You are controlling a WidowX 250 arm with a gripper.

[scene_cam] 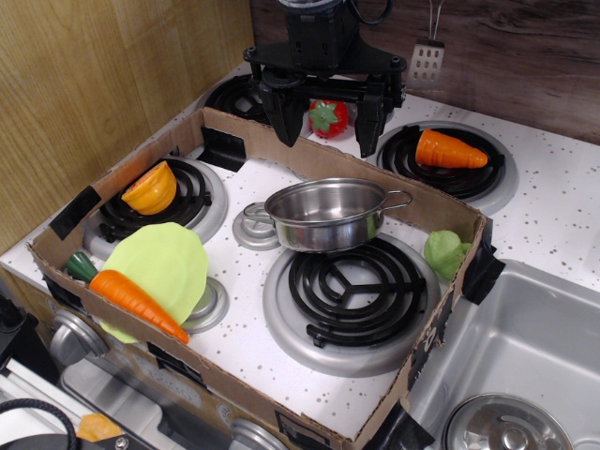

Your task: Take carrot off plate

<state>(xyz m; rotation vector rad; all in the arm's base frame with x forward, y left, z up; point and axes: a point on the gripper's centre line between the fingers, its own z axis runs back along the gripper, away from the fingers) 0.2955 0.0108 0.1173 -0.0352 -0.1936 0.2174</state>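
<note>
carrot (pixel 131 296): far down-left of your gripper, lying across the near-left edge of the plate, green stem end pointing left past the rim, tip toward the front cardboard wall. On the plate, not lifted.
plate (pixel 167 259): lime green, well below-left of the gripper, propped tilted over the front-left burner knobs inside the cardboard tray (pixel 281 394).
orange cup (pixel 151 188): left and below the gripper, on the front-left burner, tipped on its side.
steel pot (pixel 328 214): just below the gripper, upright, empty as far as you can see, sits at the back edge of the big front burner (pixel 356 291), handle pointing right.
gripper (pixel 326 117): yours, top centre, above the tray's back wall. Fingers spread wide, nothing between them, clear of every item.
strawberry (pixel 328 117): seen between the two fingers but behind them, on the stovetop outside the tray. No contact.
stubby carrot (pixel 450 151): just right of the gripper, on the rear-right burner, outside the tray.
lettuce (pixel 445 254): down-right of the gripper, against the tray's right wall.
sink (pixel 525 356): far down-right.
</note>
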